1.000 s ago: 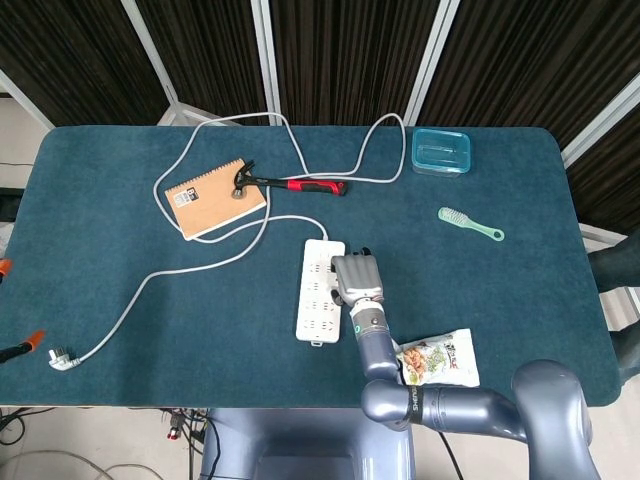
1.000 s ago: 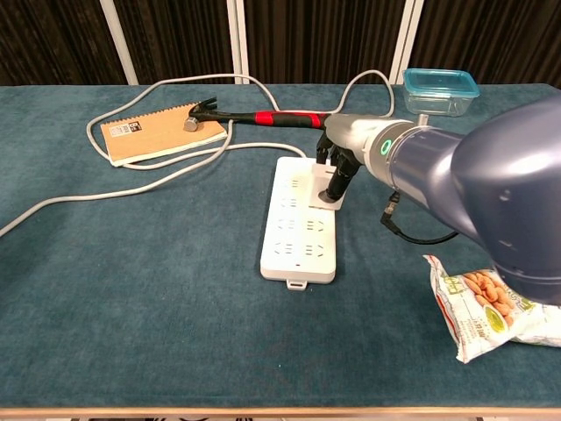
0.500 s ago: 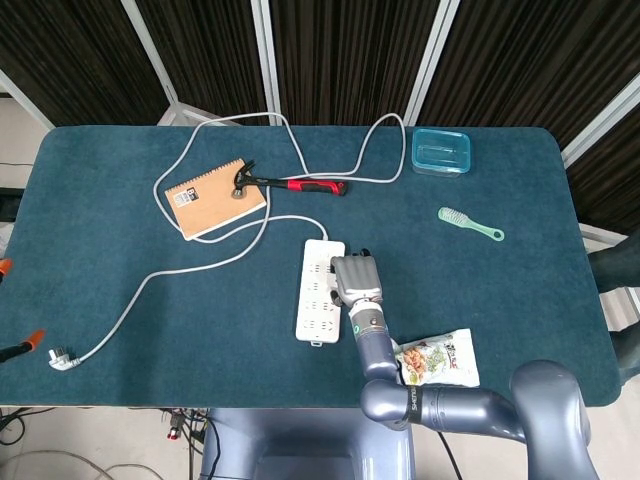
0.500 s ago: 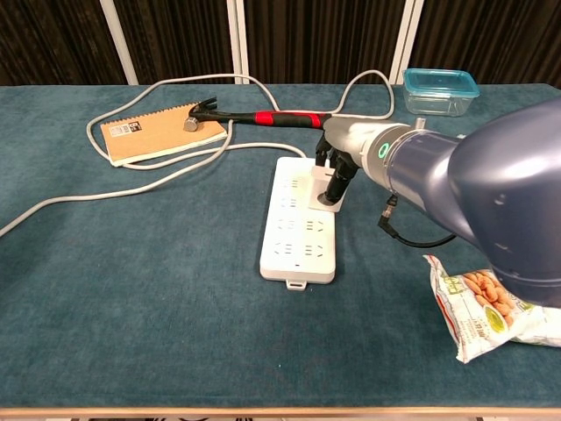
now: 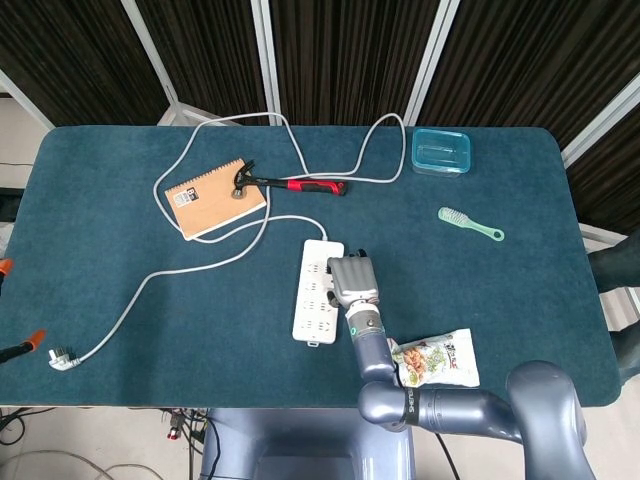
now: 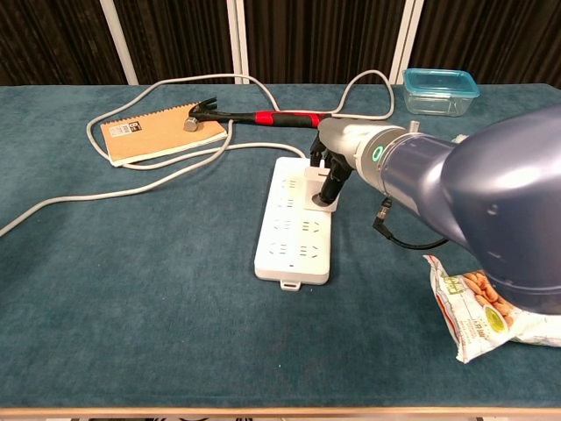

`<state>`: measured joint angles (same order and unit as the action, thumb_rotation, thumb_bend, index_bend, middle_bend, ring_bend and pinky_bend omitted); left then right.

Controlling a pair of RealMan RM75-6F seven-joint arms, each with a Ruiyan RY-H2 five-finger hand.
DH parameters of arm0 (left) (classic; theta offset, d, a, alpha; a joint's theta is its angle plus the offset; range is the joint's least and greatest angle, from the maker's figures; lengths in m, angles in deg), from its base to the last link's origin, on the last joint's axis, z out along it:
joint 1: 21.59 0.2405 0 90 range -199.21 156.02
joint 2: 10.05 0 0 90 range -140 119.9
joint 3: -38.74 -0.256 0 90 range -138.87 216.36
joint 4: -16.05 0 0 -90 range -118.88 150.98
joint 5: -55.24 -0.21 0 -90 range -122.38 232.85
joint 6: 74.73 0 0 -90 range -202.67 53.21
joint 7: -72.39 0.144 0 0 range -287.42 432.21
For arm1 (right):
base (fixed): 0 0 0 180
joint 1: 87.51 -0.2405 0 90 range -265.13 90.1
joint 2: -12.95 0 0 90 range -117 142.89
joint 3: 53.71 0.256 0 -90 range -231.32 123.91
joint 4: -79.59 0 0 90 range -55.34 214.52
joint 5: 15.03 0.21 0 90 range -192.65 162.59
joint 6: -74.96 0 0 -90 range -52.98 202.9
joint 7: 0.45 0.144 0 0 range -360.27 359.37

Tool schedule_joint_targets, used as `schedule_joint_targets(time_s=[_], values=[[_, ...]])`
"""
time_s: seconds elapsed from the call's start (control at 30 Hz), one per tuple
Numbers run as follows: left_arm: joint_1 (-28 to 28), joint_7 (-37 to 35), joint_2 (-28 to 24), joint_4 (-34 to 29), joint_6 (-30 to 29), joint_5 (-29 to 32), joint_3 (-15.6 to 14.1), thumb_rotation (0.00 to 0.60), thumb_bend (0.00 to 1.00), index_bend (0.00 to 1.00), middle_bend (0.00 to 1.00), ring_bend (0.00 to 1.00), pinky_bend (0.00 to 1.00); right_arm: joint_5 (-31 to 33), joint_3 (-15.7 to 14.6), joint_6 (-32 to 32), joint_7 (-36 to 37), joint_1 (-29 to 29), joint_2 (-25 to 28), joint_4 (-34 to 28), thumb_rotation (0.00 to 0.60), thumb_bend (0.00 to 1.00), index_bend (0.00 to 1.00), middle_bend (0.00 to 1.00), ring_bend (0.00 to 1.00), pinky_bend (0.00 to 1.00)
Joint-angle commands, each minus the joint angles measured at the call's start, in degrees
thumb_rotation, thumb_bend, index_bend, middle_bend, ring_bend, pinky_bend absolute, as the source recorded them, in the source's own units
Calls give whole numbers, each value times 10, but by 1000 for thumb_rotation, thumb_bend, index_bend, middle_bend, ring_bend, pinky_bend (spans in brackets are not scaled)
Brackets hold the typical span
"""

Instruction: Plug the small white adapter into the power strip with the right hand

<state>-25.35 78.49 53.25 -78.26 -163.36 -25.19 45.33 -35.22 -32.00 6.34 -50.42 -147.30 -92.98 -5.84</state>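
Under the right hand [image 6: 330, 167], the adapter [image 6: 321, 195] touches the power strip [image 6: 292, 237].

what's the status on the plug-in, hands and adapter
Right hand holds the adapter down on the strip, far right sockets. Left hand just in view at the left edge. Seating can't be told. Nothing in the way.

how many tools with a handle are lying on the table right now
2. A red-handled hammer lies with its head on the notebook at the far left; a green brush lies far right, near the blue container. None looks hidden.
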Motion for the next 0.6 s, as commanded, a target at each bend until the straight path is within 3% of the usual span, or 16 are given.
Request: schedule_joint_targets(time_s=[0.03,0.6], values=[[0,0,0,0,1,0,0,600,70,92,0,0,0,-2,0,-1,0,0,-1,0,600,561,629,541,360,169],[0,1,0,0,-1,0,0,600,71,92,0,0,0,-1,-5,4,0,4,-4,7,600,561,638,547,364,169]])
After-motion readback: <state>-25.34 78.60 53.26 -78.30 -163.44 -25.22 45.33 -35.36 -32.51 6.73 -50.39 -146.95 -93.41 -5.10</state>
